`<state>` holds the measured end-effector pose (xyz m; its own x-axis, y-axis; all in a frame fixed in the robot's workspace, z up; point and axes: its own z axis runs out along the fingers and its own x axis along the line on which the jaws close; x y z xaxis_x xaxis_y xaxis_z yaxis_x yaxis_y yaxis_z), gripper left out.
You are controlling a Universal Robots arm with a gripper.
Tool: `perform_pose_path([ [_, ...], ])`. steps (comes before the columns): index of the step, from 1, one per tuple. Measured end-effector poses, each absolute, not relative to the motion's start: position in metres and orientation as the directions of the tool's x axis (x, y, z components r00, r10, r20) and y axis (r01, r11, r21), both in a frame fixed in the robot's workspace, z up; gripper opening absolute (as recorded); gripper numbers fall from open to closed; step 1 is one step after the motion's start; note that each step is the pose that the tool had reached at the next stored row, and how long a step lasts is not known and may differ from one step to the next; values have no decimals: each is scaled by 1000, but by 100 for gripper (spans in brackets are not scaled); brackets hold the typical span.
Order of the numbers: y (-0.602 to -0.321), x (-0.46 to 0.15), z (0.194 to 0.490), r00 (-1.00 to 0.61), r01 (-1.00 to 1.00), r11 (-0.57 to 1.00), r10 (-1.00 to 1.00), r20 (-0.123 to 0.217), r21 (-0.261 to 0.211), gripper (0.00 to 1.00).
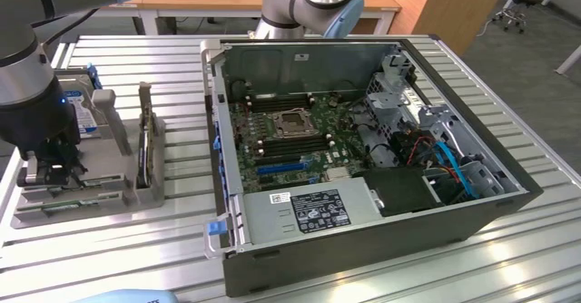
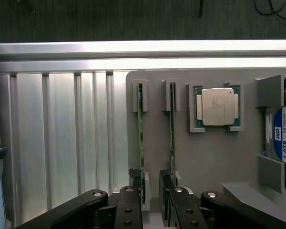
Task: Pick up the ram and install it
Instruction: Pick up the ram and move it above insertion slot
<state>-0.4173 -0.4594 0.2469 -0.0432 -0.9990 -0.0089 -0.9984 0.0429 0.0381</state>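
Hand (image 1: 50,173) slightly open, empty, above grey holder (image 1: 127,180), exterior frame's lower left. Ram (image 2: 140,129): thin green stick on edge in holder slot. Exterior view adds open computer case (image 1: 363,146); wrist view, silver-topped processor (image 2: 218,106).

Bright, even overhead light falls on the ribbed metal tabletop (image 1: 526,262), leaving pale glare streaks beside the computer case (image 1: 363,248); inside the case, soft shadow gathers.
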Motion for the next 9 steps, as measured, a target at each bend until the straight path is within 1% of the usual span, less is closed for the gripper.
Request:
perform_pose_path([
  [9, -459, -417, 243, -43, -998, 43, -999, -9, 38, 29],
])
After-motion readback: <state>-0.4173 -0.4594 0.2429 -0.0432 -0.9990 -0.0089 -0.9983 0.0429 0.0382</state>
